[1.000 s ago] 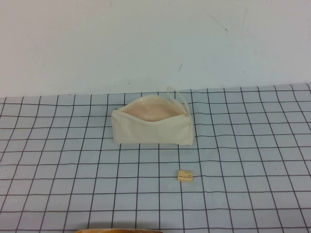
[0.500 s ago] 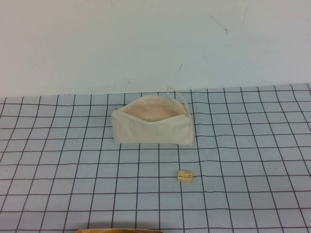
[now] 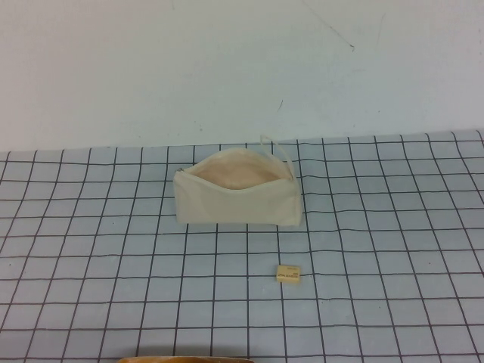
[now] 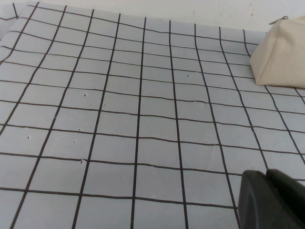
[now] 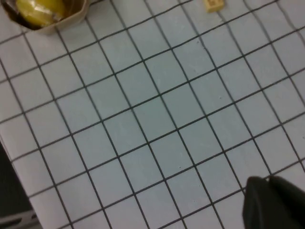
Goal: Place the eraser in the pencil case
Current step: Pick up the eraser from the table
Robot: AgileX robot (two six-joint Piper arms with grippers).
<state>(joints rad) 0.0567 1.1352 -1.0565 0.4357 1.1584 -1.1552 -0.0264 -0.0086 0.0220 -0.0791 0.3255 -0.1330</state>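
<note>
While the eraser [image 3: 289, 274] is lying on the worktop [image 3: 393, 249] just in front of the gaping pencil case [image 3: 237, 195], both end effectors are off to the sides, closed and empty; I cannot tell whether either is moving. Being so small, it could be slipping away from a pinch.

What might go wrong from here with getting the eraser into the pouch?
1. The eraser is tiny and lies flat on the grid mat, so a pinch may slip.
2. The pencil case is soft; its opening may collapse if bumped.
3. Both the left gripper and right gripper are far from the eraser.
</note>
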